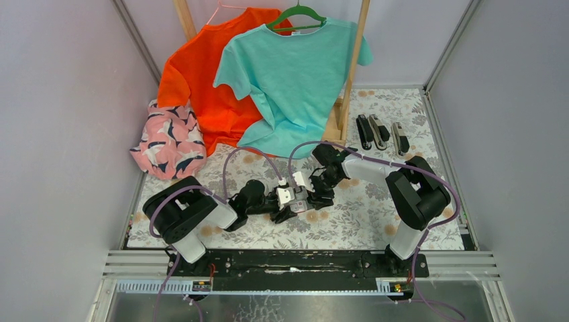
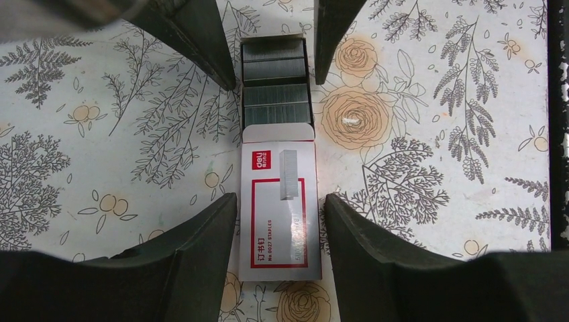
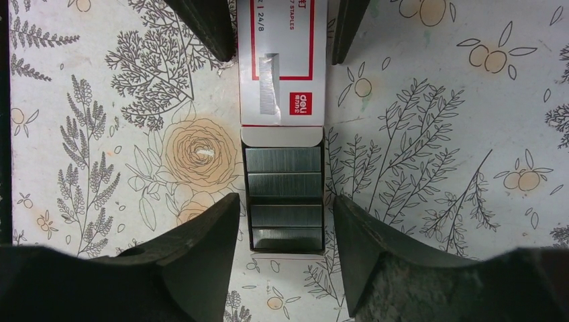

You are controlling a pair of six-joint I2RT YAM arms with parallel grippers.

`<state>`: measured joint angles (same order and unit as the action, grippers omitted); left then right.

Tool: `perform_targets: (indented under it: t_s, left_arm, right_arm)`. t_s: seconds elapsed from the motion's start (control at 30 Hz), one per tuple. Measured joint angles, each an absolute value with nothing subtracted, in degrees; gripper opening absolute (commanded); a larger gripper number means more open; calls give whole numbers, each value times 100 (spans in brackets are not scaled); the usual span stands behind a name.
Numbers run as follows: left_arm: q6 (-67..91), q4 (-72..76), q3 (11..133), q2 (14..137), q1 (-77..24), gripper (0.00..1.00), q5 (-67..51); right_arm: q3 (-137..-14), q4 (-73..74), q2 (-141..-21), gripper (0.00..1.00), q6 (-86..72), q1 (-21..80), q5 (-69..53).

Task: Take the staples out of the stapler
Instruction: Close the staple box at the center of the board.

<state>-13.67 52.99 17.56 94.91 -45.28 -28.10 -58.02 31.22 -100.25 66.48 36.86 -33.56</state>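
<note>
A small white-and-red staple box (image 2: 280, 208) lies on the floral tablecloth (image 2: 436, 168) in the middle of the table, between the two arms. Its inner tray (image 3: 282, 137) is slid partway out of the sleeve. The staples (image 3: 283, 181) sit in that tray as several silvery strips laid side by side, all uncovered. The left gripper (image 2: 280, 198) stands half open with one finger on each side of the printed sleeve. The fingers are so close to the card that I cannot tell whether they press it or only flank it. The right gripper (image 3: 286, 198) faces it from the other end, its jaws partly open around the tray. A thin line of tablecloth shows between each finger and the tray wall, so it has hold of nothing. Three black staplers (image 1: 379, 132) lie together near the far right corner, well apart from the box. An orange T-shirt (image 1: 201, 87) and a teal T-shirt (image 1: 295, 80) hang on hangers at the back.
</note>
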Motion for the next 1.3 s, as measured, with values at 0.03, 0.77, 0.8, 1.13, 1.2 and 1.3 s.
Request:
perform_targets:
  t_s: [0.03,0.77,0.8,1.13,1.2,1.3]
  left_arm:
    - [-1367,5301,1756,9491,-4528,60,-2808]
    - [-1212,5282,1590,9301,-4534,59,-2526]
    - [-1205,5284,1588,9301,-4534,58,-2526]
    - [-1135,5315,1483,9227,-4534,54,-2523]
    - [-1125,5325,1474,9227,-4534,53,-2526]
    - [-1120,5325,1470,9227,-4534,51,-2526]
  right_arm:
    - [-5802,3120,-10025,64,6641,3686,-3350]
    - [-5802,3212,-9767,73,6641,3621,-3074]
    - [-5802,3227,-9771,73,6663,3621,-3048]
    - [-5802,3312,-9918,71,6816,3605,-2934]
    - [-5802,3315,-9942,71,6862,3601,-2936]
    - [-5800,3312,-9942,69,6925,3599,-2934]
